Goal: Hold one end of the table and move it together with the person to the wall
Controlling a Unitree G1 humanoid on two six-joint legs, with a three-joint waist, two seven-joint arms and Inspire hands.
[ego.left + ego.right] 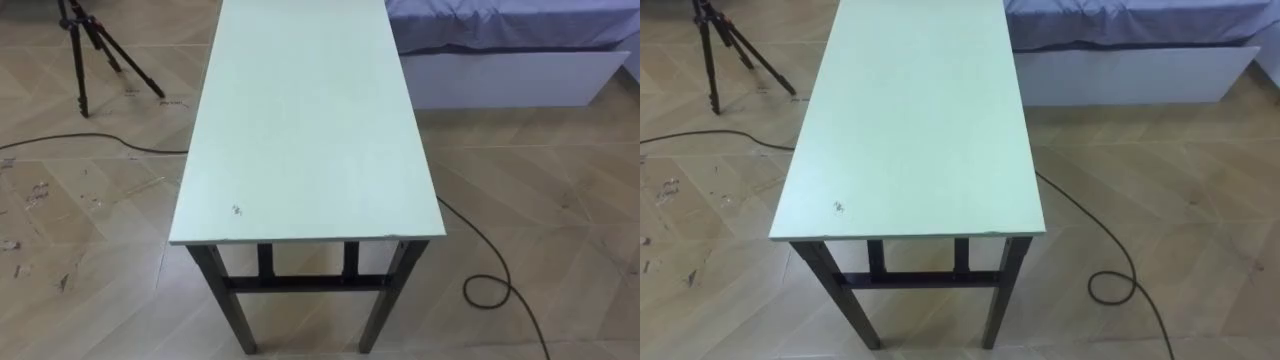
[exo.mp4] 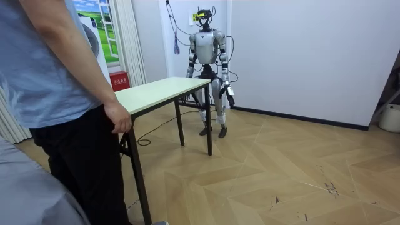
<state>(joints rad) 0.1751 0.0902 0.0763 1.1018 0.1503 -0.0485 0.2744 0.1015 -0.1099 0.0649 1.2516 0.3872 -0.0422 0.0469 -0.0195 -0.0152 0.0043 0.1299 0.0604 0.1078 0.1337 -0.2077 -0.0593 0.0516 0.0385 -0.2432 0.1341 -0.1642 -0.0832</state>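
Table [image 1: 300,120] runs lengthwise from robot to person [image 2: 56,75]; left hand [image 2: 230,95] hangs, state unclear.

You see the table [image 1: 300,120] topped in smooth, matt pale-green laminate on dark metal legs [image 1: 222,300]; the floor [image 1: 560,180] is scuffed wood parquet, and the bed [image 1: 500,20] is covered in cloth.

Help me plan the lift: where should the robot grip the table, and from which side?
Probably the table's near short edge, by both corners, coming from the robot's own end: the top overhangs the legs there, and a person's hand is at the opposite end.
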